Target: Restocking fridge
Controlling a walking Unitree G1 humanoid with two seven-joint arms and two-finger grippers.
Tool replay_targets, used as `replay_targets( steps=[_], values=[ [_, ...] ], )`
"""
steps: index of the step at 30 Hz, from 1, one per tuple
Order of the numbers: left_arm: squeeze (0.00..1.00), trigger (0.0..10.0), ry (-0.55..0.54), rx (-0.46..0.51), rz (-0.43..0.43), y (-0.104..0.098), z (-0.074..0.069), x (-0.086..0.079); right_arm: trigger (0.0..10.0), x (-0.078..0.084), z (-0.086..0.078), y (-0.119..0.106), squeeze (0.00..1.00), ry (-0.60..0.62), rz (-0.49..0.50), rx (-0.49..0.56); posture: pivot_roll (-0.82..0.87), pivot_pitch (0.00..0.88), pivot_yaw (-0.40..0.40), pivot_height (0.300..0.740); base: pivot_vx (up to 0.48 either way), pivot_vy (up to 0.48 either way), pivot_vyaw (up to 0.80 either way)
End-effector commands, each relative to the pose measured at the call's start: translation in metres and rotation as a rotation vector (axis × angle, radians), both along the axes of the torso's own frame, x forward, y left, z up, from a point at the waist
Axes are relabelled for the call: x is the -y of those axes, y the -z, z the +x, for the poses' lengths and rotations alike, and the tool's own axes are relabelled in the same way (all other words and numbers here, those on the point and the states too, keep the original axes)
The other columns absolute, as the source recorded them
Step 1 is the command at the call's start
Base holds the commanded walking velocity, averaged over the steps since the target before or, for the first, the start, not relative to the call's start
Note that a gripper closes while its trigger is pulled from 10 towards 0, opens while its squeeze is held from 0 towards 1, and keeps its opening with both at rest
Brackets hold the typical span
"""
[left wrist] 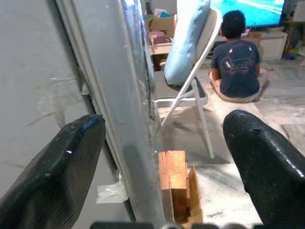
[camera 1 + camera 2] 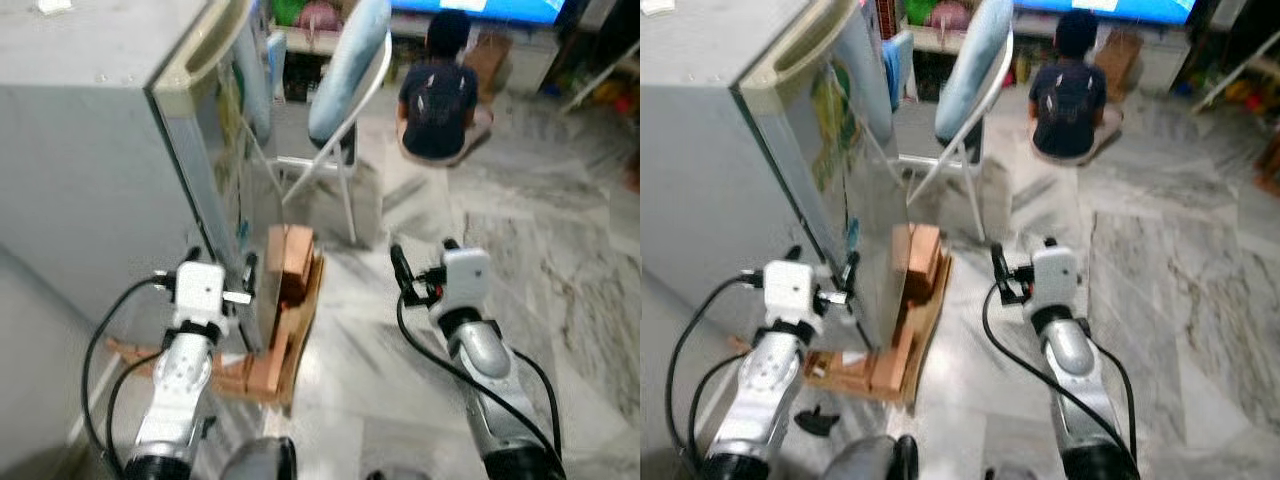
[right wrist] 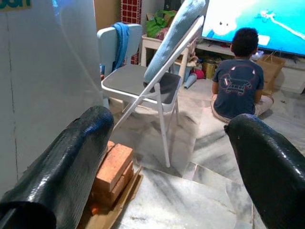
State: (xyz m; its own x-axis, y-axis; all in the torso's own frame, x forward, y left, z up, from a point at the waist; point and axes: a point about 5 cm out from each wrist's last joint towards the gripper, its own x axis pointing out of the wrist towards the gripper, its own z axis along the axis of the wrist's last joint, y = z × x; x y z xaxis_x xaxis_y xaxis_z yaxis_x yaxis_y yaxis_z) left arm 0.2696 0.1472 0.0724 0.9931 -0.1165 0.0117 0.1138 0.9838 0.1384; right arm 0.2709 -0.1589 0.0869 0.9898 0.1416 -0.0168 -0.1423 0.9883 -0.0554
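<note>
A grey fridge (image 2: pixel 90 150) stands at my left, its door (image 2: pixel 840 180) seen edge-on with a handle recess along the top. My left gripper (image 2: pixel 222 262) is open at the door's lower front edge. In the left wrist view the door edge (image 1: pixel 138 143) runs up between the two fingers (image 1: pixel 62 162). My right gripper (image 2: pixel 422 250) is open too, held in the air over the marble floor to the right of the fridge, with nothing between its fingers (image 3: pixel 71 157).
Orange bricks (image 2: pixel 288 265) on a wooden base sit at the fridge's foot, just right of my left gripper. A white folding chair (image 2: pixel 340 110) stands behind them. A person (image 2: pixel 440 90) sits on the floor facing a TV (image 2: pixel 480 8). Marble floor (image 2: pixel 560 260) spreads to the right.
</note>
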Motion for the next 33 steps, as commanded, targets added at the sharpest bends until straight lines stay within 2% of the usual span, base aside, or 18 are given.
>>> replay_targets(
  steps=[1,4,9,15,24,33],
  values=[
    [0.00,10.0,0.003,-0.003,0.019,0.000,0.007,-0.006,10.0,0.001,-0.001,-0.002,0.00,-0.005,0.002,0.008,0.10,0.062,-0.013,0.740,0.000,0.000,0.00],
    [0.00,10.0,0.008,0.002,0.024,-0.003,0.013,-0.009,10.0,0.001,-0.001,-0.002,0.00,-0.006,0.002,0.008,0.09,0.064,-0.014,0.740,0.000,0.000,0.00],
    [0.00,10.0,-0.026,0.026,0.045,-0.013,0.039,-0.017,10.0,0.003,-0.003,-0.004,0.00,-0.008,0.002,0.010,0.08,0.072,-0.013,0.740,0.000,0.000,0.00],
    [0.00,10.0,-0.060,0.020,0.064,-0.018,0.055,-0.020,10.0,0.003,-0.005,-0.005,0.00,-0.010,0.000,0.012,0.07,0.075,-0.008,0.740,0.000,0.000,0.00],
    [0.00,10.0,-0.062,0.028,0.056,-0.017,0.061,-0.019,10.0,0.001,-0.004,-0.005,0.00,-0.013,0.006,0.010,0.07,0.078,-0.004,0.740,0.000,0.000,0.00],
    [0.00,10.0,-0.017,0.042,0.020,-0.016,0.058,-0.012,10.0,-0.002,-0.004,-0.007,0.00,-0.023,0.017,0.014,0.08,0.074,-0.008,0.740,0.055,0.000,0.00]
  ],
)
